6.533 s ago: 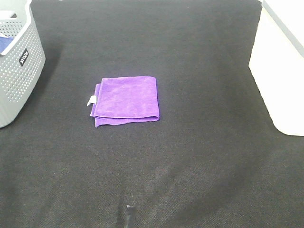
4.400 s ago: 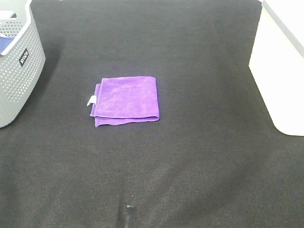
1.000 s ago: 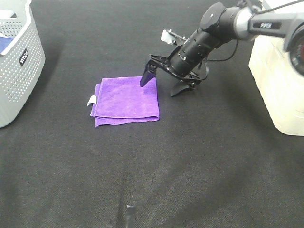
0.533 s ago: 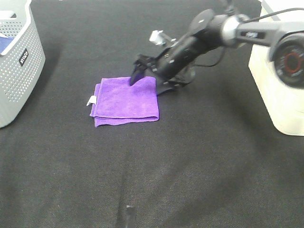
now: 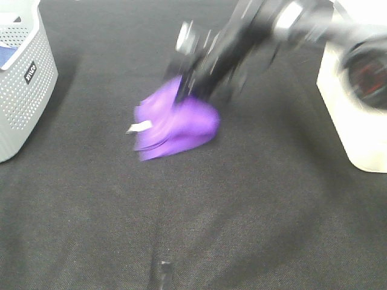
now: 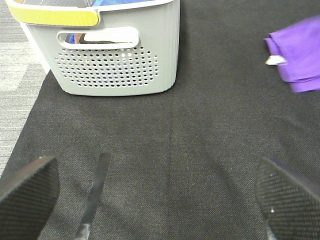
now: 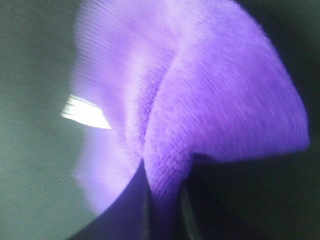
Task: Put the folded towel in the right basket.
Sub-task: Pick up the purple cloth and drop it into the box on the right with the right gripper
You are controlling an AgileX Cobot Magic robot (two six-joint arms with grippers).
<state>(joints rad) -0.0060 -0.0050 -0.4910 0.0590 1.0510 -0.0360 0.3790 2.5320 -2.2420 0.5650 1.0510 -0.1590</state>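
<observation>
My right fingers [image 7: 125,215] pinch the soft purple folded towel [image 5: 181,124], which hangs bunched over the middle of the black cloth table [image 5: 242,211]. My left fingers [image 6: 30,185] stand wide apart, empty. Next, I think, I must carry it over the white smooth-walled right basket [image 5: 357,115].
</observation>
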